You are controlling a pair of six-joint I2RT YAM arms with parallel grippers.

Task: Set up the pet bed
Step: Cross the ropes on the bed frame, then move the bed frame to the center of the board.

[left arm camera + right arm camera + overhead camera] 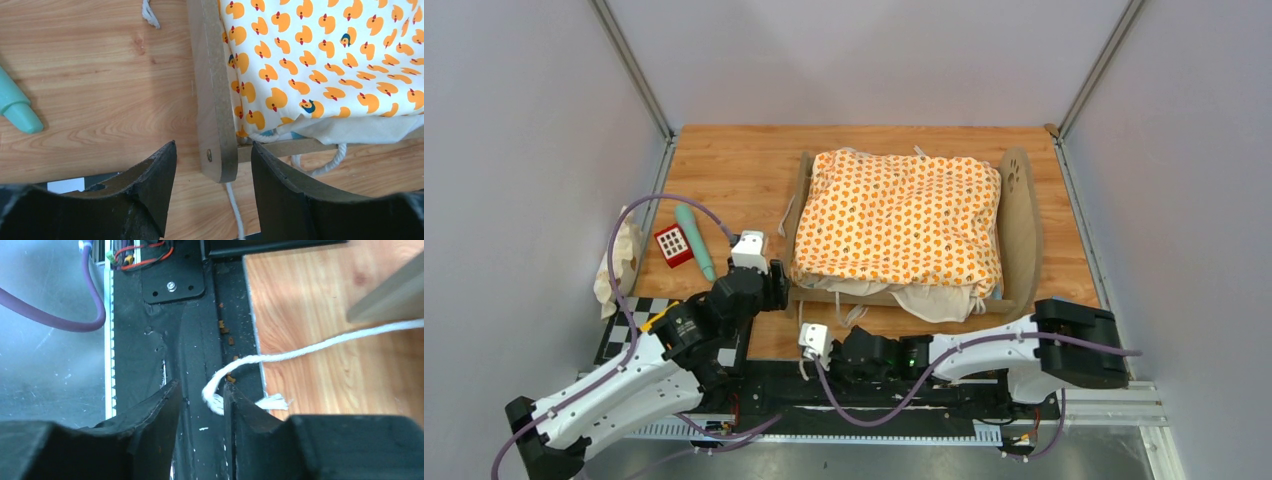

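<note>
The pet bed [1021, 225] stands mid-table, a light-wood frame with rounded end boards. The orange-patterned cushion [899, 215] lies over it and hides the base. White fabric [939, 300] sticks out under the cushion's near edge. My left gripper [776, 287] is open. In the left wrist view its jaws [212, 150] straddle the near corner of the left end board [215, 90], without touching it, beside the cushion [325, 60]. My right gripper [807, 358] is at the table's near edge, open [202, 390]. A bend of a white cord [300, 352] lies loose between its fingers.
A teal stick [694, 240] and a small red-and-white block [672, 245] lie left of the bed, the stick also in the left wrist view [15, 107]. A cream cloth [619, 265] hangs at the left edge. Grey walls enclose the table. Black base plate [195, 340] lies under the right gripper.
</note>
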